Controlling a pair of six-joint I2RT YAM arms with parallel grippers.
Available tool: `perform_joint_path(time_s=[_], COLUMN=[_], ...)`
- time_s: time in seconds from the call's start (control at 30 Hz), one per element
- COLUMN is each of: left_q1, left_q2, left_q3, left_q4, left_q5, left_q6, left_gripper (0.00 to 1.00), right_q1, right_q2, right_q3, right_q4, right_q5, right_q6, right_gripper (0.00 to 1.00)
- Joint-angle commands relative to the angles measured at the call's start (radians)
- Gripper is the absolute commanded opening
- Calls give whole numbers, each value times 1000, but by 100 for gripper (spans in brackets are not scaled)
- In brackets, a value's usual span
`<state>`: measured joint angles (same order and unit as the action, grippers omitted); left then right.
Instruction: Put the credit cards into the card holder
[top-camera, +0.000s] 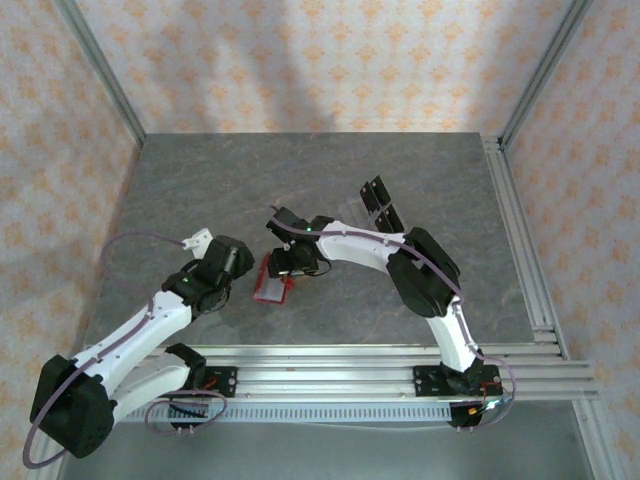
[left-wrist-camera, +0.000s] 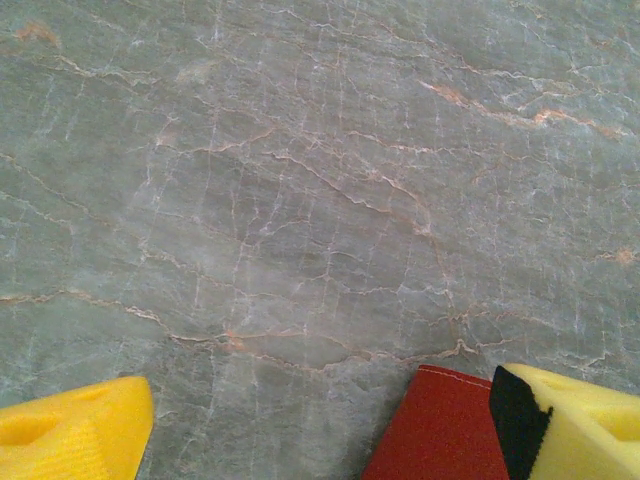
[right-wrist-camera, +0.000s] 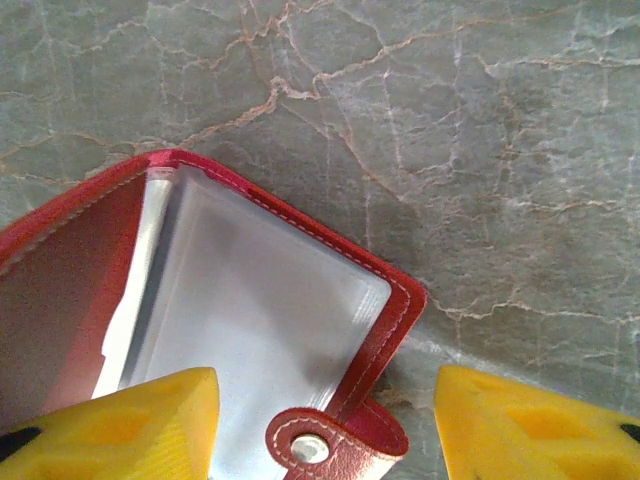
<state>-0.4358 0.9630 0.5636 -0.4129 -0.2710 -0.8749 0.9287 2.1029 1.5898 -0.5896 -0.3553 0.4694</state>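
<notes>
- Hovering released over the open card holder (right-wrist-camera: 250, 300), the right end effector (right-wrist-camera: 325, 430) straddles its snap edge, likely to pin it open.
- Left end effector (left-wrist-camera: 325, 440), also released, sits just beside it, idle.
- Credit cards (top-camera: 380, 205) lie beyond the right end effector, untouched.

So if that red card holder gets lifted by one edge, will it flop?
Probably flops: the card holder lies open, with thin clear sleeves and a soft stitched cover. Likely light, so a push may slide it across the smooth table.
</notes>
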Motion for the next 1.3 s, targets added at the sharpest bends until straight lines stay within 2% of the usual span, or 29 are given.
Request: perform_joint_path(time_s=[0.0, 0.47, 0.73, 0.83, 0.9, 0.97, 1.03, 1.1, 1.27], left_q1=[10, 10, 10, 10, 10, 11, 10, 10, 7], left_q2=[-20, -52, -46, -34, -25, -18, -14, -7, 8], left_q3=[-14, -40, -49, -54, -56, -60, -62, -61, -55], left_q4=[-31, -35, -13, 0, 5, 14, 21, 24, 28], left_q5=[-38, -30, -17, -7, 2, 9, 15, 24, 50], left_q6=[-18, -24, -20, -18, -19, -16, -16, -13, -3], left_gripper=[89, 89, 89, 89, 89, 89, 89, 89, 89], right_q1=[8, 9, 8, 9, 9, 9, 8, 7, -32], right_q2=[31, 20, -15, -33, -46, -59, -65, -70, -119], right_q3=[36, 46, 15, -8, -25, -42, -53, -63, -141], right_q4=[-59, -93, -105, -99, -96, -94, -95, -102, -103], right_q5=[16, 40, 58, 61, 66, 77, 82, 91, 108], right_q6=[-25, -48, -62, -61, -61, -63, -71, -84, -148], right_gripper=[58, 49, 39, 34, 26, 12, 3, 0, 0])
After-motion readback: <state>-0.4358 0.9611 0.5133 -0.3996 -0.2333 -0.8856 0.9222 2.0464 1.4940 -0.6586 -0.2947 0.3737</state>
